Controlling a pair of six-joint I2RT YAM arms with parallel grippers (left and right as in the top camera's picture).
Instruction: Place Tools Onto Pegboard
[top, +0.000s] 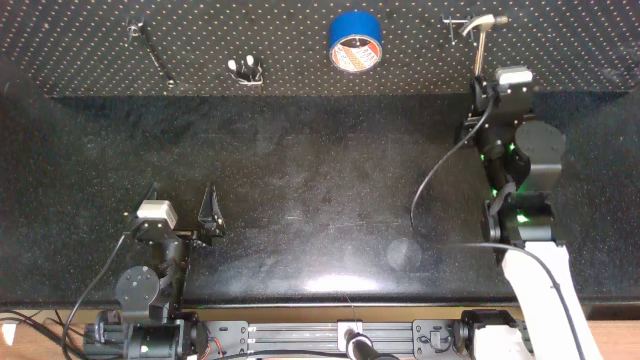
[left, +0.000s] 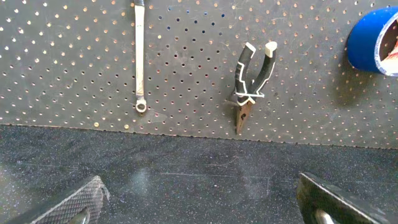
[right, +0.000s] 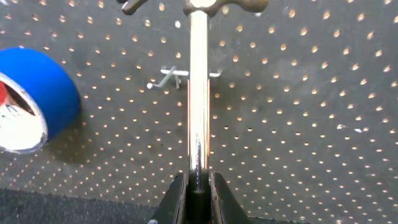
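Observation:
A hammer (top: 480, 40) with a shiny steel shaft (right: 198, 106) stands upright against the black pegboard (top: 290, 25). My right gripper (right: 198, 190) is shut on its dark handle, at the board's right end (top: 483, 90). The hammer head (right: 205, 5) is above a metal hook (right: 171, 77) that sits behind the shaft. On the board hang a wrench (top: 152, 52), black-handled pliers (top: 245, 70) and a blue tape roll (top: 354, 42). My left gripper (top: 187, 213) rests open low over the table at the front left, holding nothing, facing the wrench (left: 140, 56) and pliers (left: 250, 84).
The dark worktop (top: 320, 190) stretches between both arms with nothing lying on it. The blue tape roll (right: 31, 102) hangs well to the left of the hammer. The right arm's cable (top: 430, 190) loops over the table's right half.

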